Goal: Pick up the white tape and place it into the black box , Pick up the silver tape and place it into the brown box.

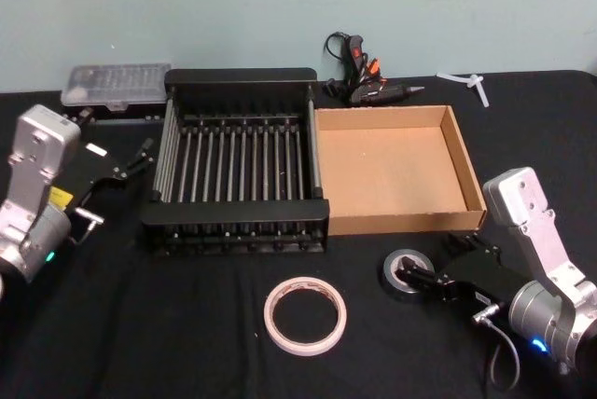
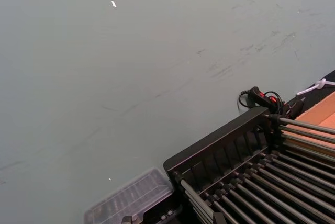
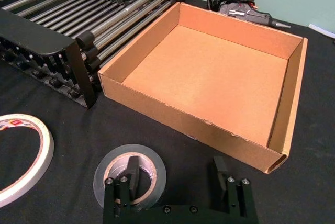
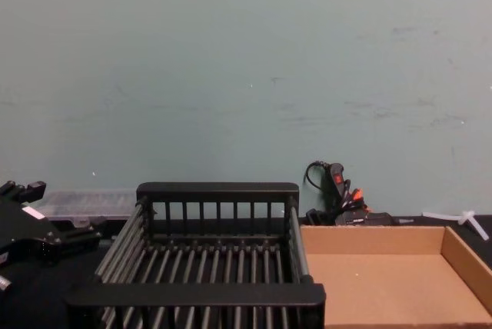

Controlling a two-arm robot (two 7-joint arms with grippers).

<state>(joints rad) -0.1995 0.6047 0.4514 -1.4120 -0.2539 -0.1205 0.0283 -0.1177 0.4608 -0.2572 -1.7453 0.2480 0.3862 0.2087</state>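
Note:
The silver tape (image 1: 408, 273) lies flat on the black cloth just in front of the brown box (image 1: 401, 224). My right gripper (image 1: 431, 280) is open and low at the roll. In the right wrist view one finger (image 3: 131, 169) sits over the core of the silver tape (image 3: 130, 174) and the other finger (image 3: 220, 171) is outside it, so the jaws straddle one wall of the roll. The white tape (image 1: 305, 315) lies flat in front of the black box (image 1: 241, 77), apart from both grippers. My left gripper (image 1: 140, 158) hovers left of the black box.
A clear plastic case (image 1: 112, 87) sits behind the crate's left corner. A black glue gun (image 1: 366, 80) with its cord lies behind the brown box, and a small white piece (image 1: 471, 82) is at the far right. The black and brown boxes stand side by side, touching.

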